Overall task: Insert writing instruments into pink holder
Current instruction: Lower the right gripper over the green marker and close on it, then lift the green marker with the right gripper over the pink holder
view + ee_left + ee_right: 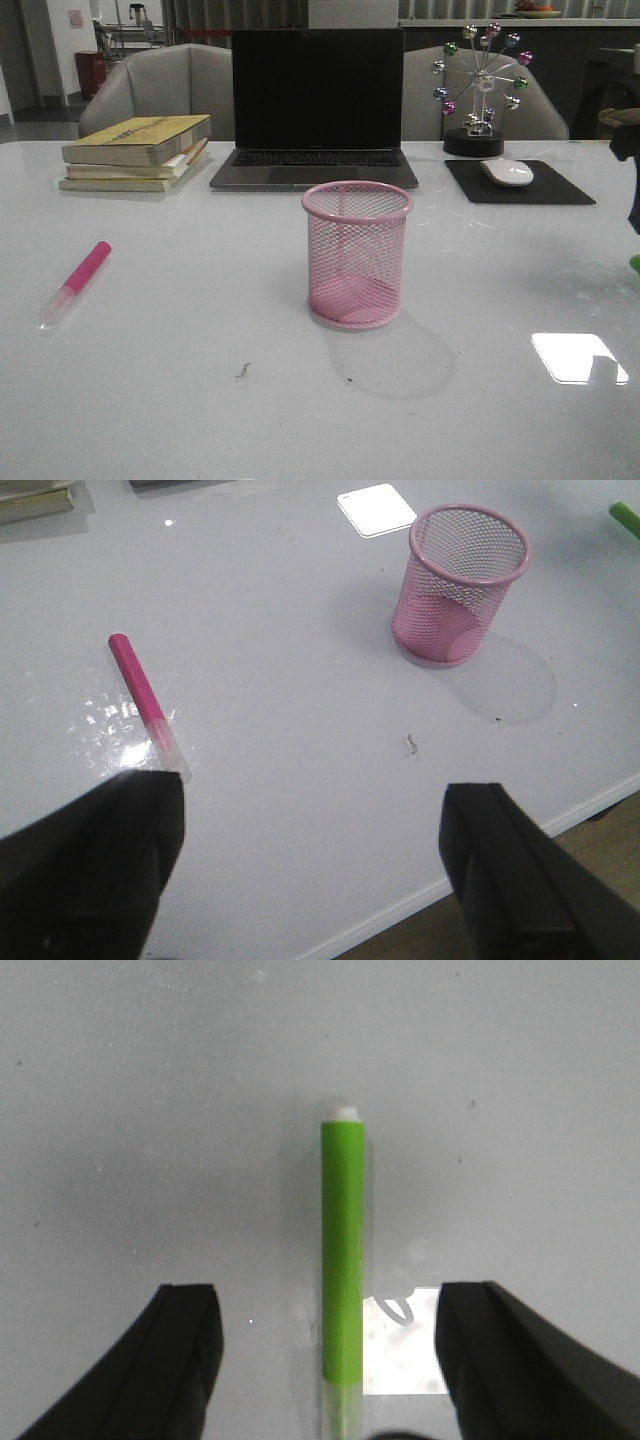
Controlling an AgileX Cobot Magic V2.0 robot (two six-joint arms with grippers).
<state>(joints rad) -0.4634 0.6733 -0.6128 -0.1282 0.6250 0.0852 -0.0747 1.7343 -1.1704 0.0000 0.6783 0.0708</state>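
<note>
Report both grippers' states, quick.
Left gripper: open, holding nothing, pink marker lying on the table ahead of it.
Right gripper: open, green marker lying below its fingers, not gripped.

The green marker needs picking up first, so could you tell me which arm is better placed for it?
Right. Its open end effector is already above the green marker; the left end effector faces the pink marker.
</note>
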